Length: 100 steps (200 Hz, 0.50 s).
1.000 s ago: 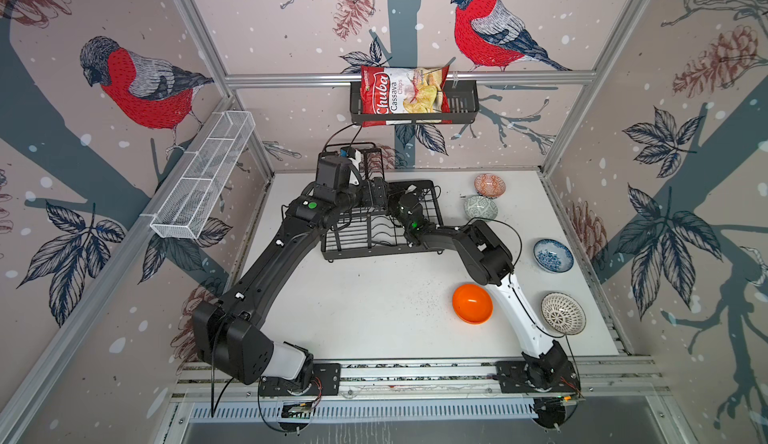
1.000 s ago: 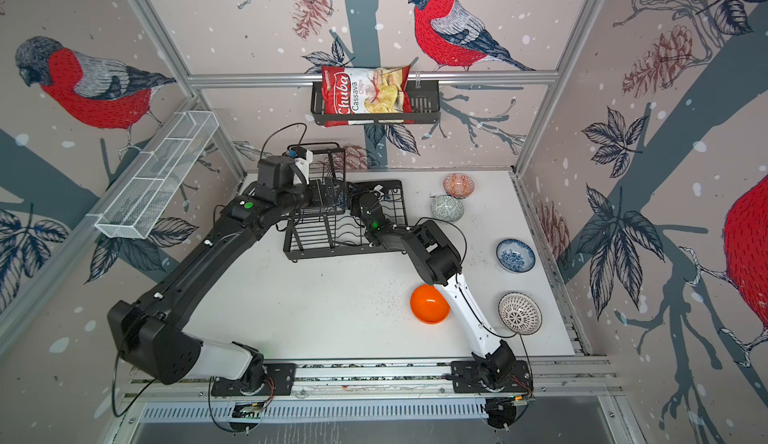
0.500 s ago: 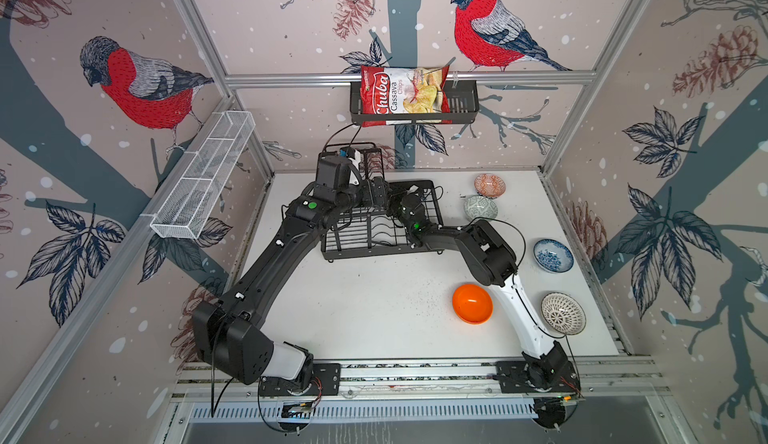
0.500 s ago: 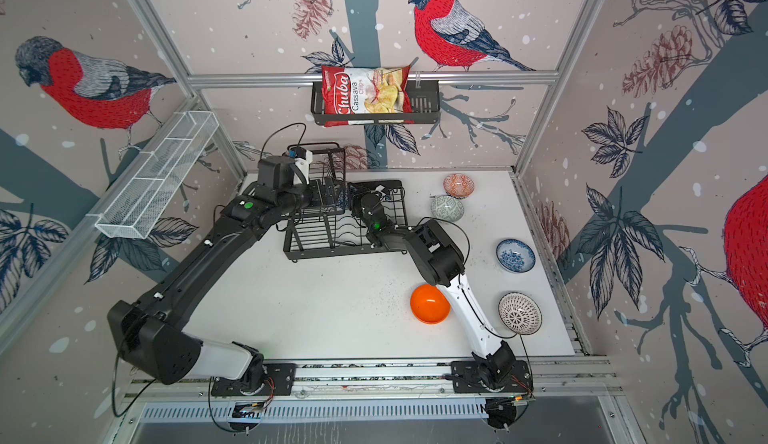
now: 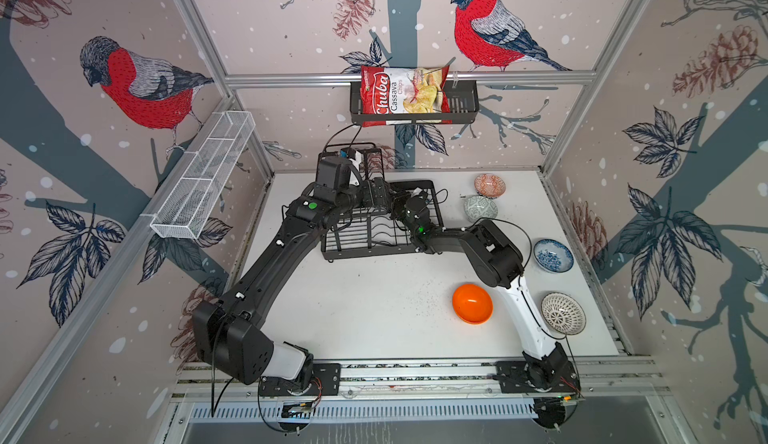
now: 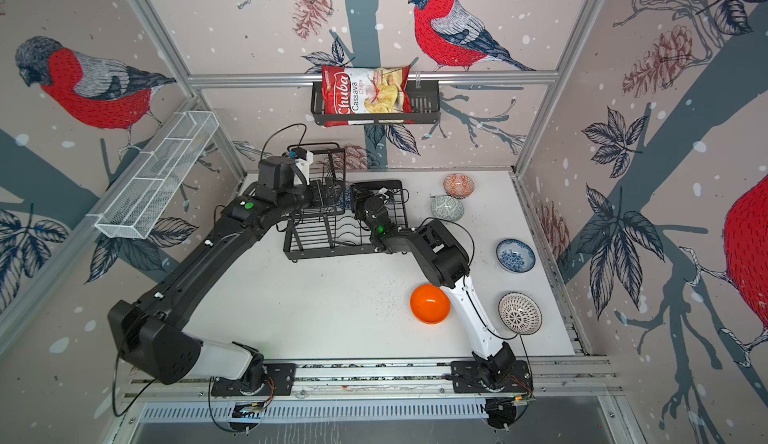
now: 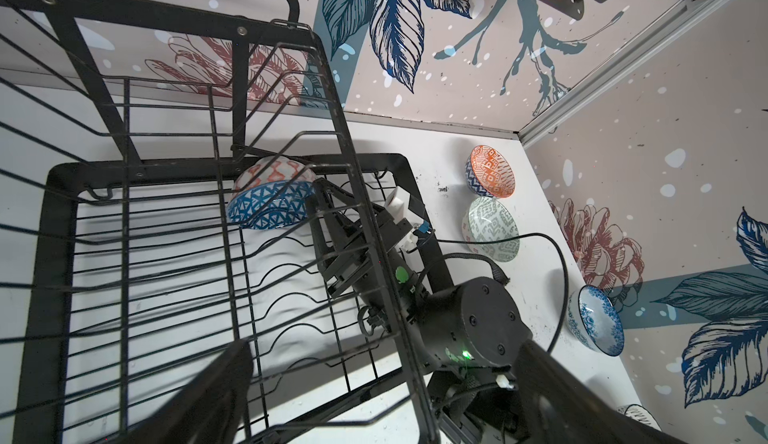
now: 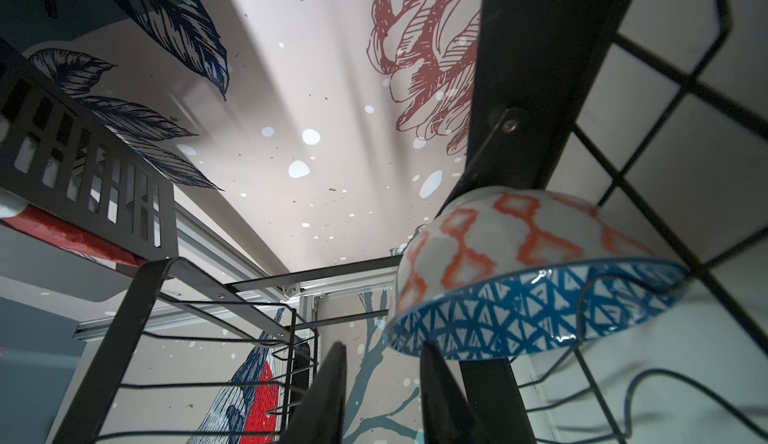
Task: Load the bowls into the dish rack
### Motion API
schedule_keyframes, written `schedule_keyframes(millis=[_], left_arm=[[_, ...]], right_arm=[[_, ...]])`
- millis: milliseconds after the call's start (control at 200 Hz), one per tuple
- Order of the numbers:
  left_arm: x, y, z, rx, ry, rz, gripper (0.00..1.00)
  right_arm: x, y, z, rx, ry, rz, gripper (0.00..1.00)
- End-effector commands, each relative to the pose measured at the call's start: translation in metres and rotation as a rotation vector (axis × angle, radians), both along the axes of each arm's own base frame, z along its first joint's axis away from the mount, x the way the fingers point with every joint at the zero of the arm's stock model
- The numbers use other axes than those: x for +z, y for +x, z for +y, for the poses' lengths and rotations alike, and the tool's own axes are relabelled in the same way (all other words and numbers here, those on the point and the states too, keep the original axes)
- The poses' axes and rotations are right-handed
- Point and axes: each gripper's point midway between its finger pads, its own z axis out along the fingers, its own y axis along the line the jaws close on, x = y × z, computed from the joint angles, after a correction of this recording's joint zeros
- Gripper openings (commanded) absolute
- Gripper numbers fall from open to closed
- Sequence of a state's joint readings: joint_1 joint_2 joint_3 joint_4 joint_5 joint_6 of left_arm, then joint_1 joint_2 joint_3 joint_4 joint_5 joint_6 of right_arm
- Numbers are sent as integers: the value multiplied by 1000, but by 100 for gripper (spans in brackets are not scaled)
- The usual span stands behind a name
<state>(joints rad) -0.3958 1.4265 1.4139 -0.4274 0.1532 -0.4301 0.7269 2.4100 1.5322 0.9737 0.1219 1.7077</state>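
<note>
The black wire dish rack (image 5: 365, 250) stands at the back middle. A bowl (image 7: 270, 209), dark-blue geometric inside and orange-patterned outside, leans tilted in its far slots. My right gripper (image 8: 380, 352) is narrowly open inside the rack with nothing between its fingers; one fingertip (image 8: 428, 359) is at the bowl's rim (image 8: 519, 296). My left gripper (image 7: 384, 344) is wide open over the rack's raised basket, a rim wire passing between its fingers. On the table to the right lie the orange-red patterned (image 5: 490, 185), grey-green (image 5: 480, 208), blue-flowered (image 5: 553, 255), plain orange (image 5: 472, 303) and lattice (image 5: 563, 313) bowls.
A black slatted shelf basket with a chips bag (image 5: 405, 96) hangs on the back wall above the rack. A long white mesh basket (image 5: 203, 180) runs along the left wall. The right arm's cable (image 7: 557, 263) loops near the rack. Patterned walls close in three sides.
The right gripper has drawn back slightly to the right, away from the bowl. The left arm has not moved.
</note>
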Motion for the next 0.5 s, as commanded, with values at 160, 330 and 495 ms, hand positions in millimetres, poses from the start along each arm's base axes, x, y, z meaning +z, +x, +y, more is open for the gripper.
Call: schedule_keyframes(millis=[160, 330, 495], left_arm=[[10, 3, -2, 6, -33, -25, 99], [12, 5, -5, 6, -53, -17, 99], [19, 5, -6, 15, -81, -11, 98]], right_arm=[[27, -6, -10, 3, 35, -53, 32], [33, -11, -21, 3, 32, -62, 32], [43, -16, -29, 22, -21, -86, 32]])
